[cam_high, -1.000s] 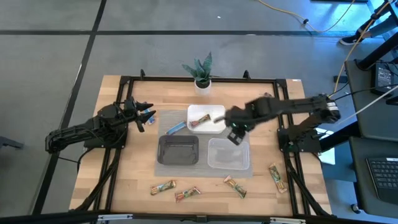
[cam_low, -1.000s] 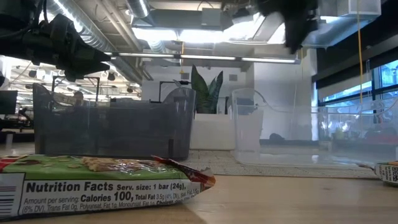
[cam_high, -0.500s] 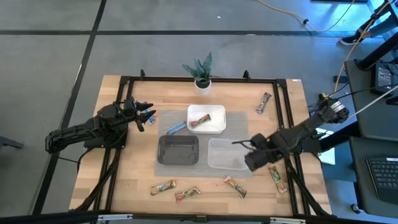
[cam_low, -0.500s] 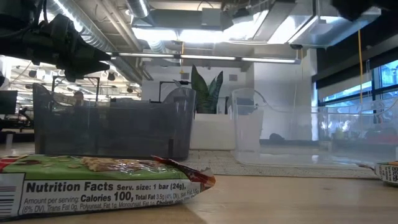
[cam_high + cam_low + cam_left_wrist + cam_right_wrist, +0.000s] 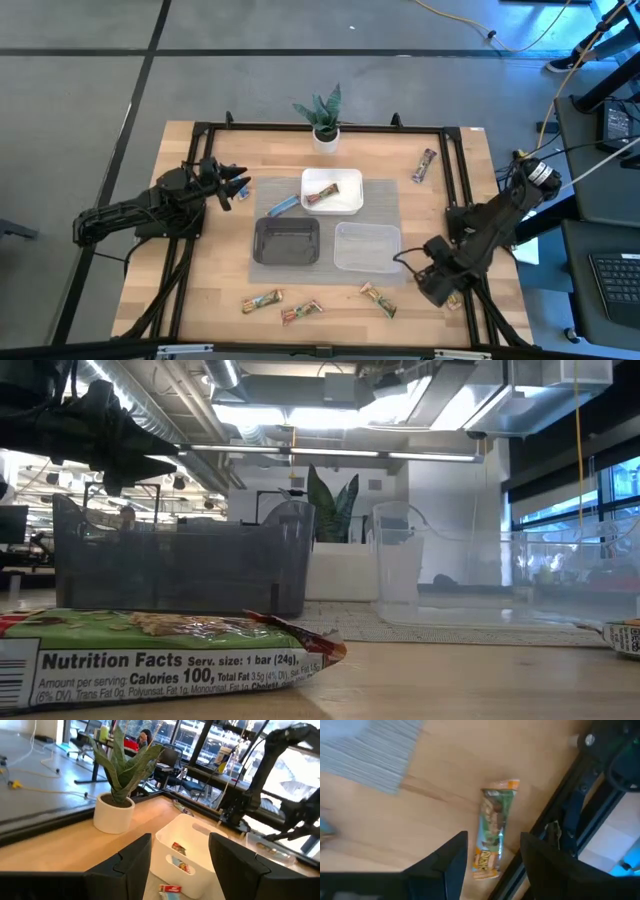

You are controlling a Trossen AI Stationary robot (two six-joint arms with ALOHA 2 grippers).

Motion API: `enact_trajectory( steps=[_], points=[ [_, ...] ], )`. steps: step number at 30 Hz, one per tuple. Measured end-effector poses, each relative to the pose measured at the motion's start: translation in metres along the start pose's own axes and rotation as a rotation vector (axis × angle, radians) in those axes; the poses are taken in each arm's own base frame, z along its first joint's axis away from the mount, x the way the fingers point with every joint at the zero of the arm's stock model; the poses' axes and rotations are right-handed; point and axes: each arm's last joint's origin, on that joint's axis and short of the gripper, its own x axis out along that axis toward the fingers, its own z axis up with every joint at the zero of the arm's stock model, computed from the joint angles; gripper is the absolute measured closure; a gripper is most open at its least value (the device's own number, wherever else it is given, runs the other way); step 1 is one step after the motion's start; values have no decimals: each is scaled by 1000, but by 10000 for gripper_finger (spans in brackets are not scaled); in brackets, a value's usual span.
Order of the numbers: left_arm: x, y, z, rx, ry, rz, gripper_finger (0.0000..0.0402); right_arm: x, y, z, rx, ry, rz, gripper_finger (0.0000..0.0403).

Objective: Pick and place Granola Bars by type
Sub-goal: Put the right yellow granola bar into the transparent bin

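Hovering spread over a green-and-tan bar, right tool; nearest wrapper reads "Nutrition Facts".

Green-and-tan granola bar, white tray, dark tray, pale wooden table.

A light wooden table carries a grey mat holding white, black and clear trays, and a small potted plant at its far edge. Wrapped granola bars lie on the bare wood: four green-and-tan ones along the near edge, a blue one beside the mat, and a purple one at the far right.
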Motion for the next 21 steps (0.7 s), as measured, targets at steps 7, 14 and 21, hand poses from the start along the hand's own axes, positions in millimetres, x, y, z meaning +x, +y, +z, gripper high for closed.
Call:
enact_trajectory(
  steps=[7, 14, 21],
  points=[
    [0, 0, 0, -7, 0, 0, 210, 28, -6, -9, -11, 1, 21, 219],
    [0, 0, 0, -7, 0, 0, 210, 46, -7, -11, -18, 23, 57, 219],
    [0, 0, 0, -6, 0, 0, 210, 65, -9, -10, -20, 48, 93, 219]
  ],
)
